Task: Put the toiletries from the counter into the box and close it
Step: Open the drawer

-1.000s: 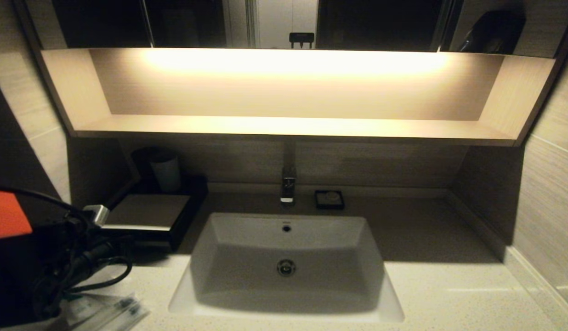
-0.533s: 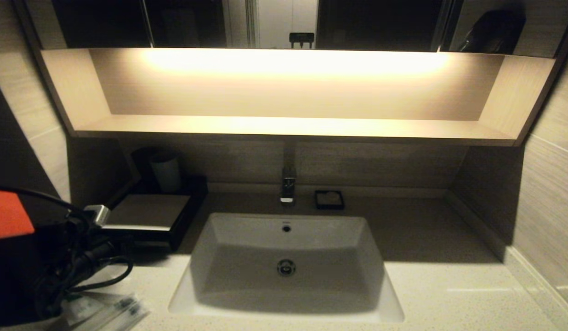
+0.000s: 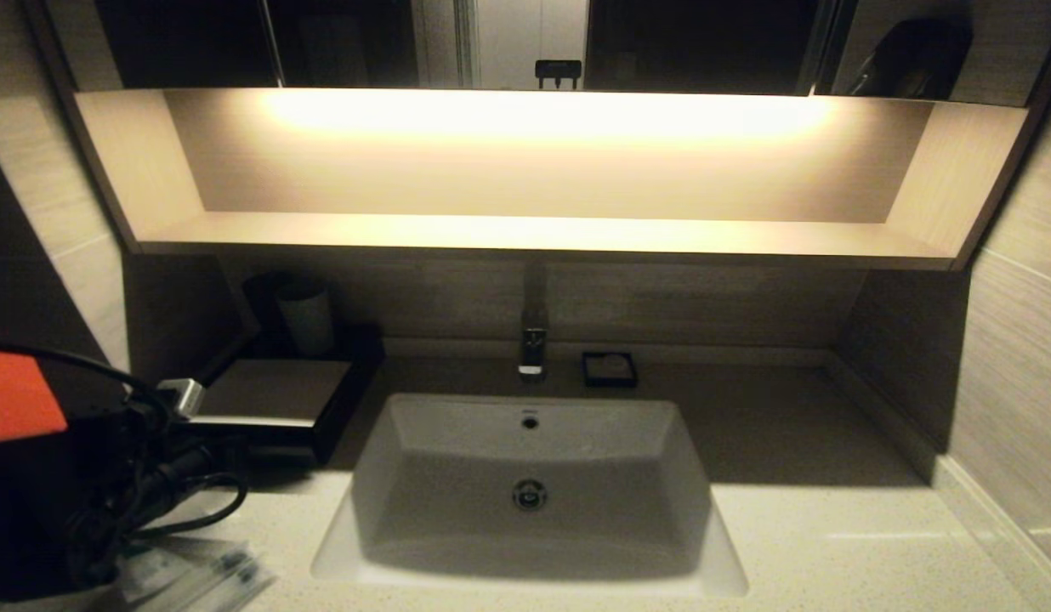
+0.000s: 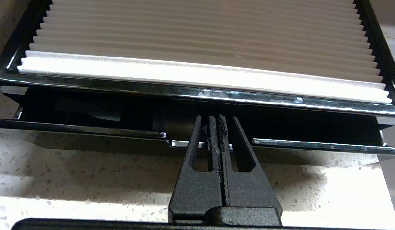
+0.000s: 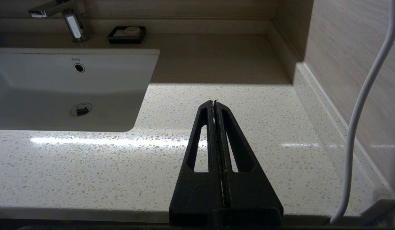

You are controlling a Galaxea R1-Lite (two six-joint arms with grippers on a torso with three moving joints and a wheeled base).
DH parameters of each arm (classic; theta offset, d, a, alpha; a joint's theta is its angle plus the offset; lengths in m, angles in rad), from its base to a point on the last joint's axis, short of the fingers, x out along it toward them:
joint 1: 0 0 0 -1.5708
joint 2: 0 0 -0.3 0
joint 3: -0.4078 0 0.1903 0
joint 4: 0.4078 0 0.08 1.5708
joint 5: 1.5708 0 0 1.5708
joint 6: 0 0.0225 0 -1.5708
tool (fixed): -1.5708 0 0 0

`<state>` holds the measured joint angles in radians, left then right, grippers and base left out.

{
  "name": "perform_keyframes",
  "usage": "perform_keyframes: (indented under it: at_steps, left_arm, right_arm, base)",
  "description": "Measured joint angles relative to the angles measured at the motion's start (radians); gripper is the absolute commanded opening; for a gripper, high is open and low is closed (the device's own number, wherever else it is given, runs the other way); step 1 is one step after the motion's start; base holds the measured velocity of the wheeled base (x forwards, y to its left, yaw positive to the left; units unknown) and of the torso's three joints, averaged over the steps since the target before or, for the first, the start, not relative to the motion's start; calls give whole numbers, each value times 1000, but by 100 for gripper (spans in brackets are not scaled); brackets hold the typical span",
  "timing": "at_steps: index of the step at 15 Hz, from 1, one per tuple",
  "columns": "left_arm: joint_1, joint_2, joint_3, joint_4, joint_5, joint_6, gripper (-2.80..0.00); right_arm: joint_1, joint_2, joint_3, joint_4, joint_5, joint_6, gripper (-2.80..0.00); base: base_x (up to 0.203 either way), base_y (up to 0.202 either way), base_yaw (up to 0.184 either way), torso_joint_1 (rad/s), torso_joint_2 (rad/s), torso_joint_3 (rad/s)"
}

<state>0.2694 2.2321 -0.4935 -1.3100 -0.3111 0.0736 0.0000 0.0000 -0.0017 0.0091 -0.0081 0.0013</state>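
Note:
The black box with its pale ribbed top panel stands on the counter left of the sink. Its shallow drawer is pulled out a little, leaving a dark gap under the chrome rim. My left gripper is shut and holds nothing. Its tips reach over the notch in the middle of the drawer's front edge. Clear-wrapped toiletries lie on the counter near the front left corner, partly hidden by my left arm. My right gripper is shut and empty above the counter right of the sink.
The white sink fills the middle, with a chrome tap and a small black dish behind it. A pale cup stands behind the box. A lit shelf overhangs. A white cable hangs by the right wall.
My left arm has stayed still. The box, the packets and everything else stay as they were.

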Motion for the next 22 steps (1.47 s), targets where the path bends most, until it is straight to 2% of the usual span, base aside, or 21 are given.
perform_keyframes:
  at_steps: [22]
  left_arm:
    - [0,20,-13,16,0,2,-280]
  right_arm:
    - [0,0,0,0,0,0,-280]
  base:
    - [0,0,0,0,0,0]
